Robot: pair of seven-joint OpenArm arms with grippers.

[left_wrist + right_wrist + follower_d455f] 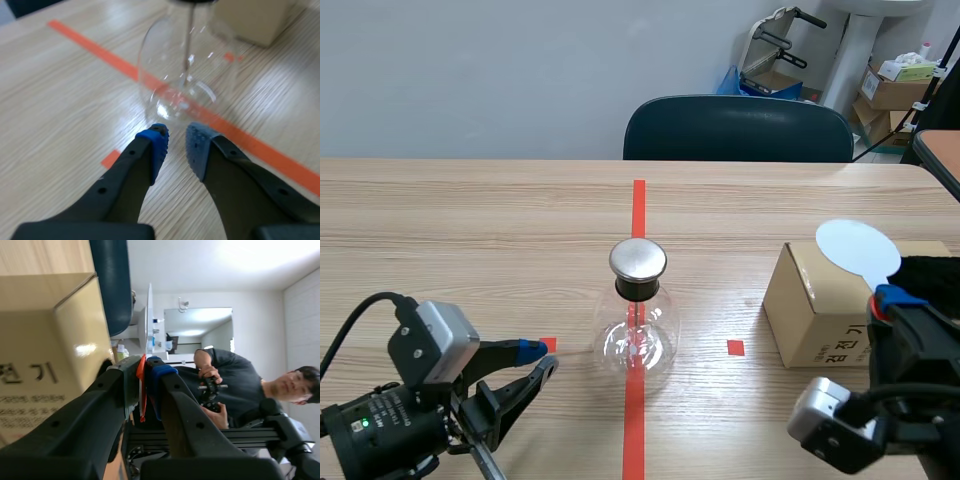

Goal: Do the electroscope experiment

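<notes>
Item 1. Left gripper (538,360) (176,144): it sits low over the table's near left part. I read its blue dotted pads (156,145) as narrowly apart with nothing between them. The tips point at the flask's base and lie near it; in the scene view I see a gap between them and the glass.

Item 2. Clear round-bellied glass flask with a black neck and a brushed-metal cap (638,318) (186,75): this is the electroscope. It stands upright at mid-table on the long orange-red tape line (638,205), and a thin rod (189,37) hangs down inside it. I log it as ungripped.

Item 3. Light wooden table (470,230): it carries everything listed here.

Item 4. Dark teal chair back (740,128): it stands behind the table's far edge.

Item 5. Plain brown cardboard box with black print on its near side (815,305) (45,355): it lies to the right of the flask and well apart from it.

Item 6. Flat white round disc (858,248): it is held up over the box's middle.

Item 7. Right gripper (888,298) (147,371): it is beside the box, with its fingers clamped on the disc's lower part. In its wrist view I see a thin orange-red strip (142,390) pressed between the pads.

Item 8. Person in a dark shirt (240,385): visible past the right gripper, with both hands on a small device.
</notes>
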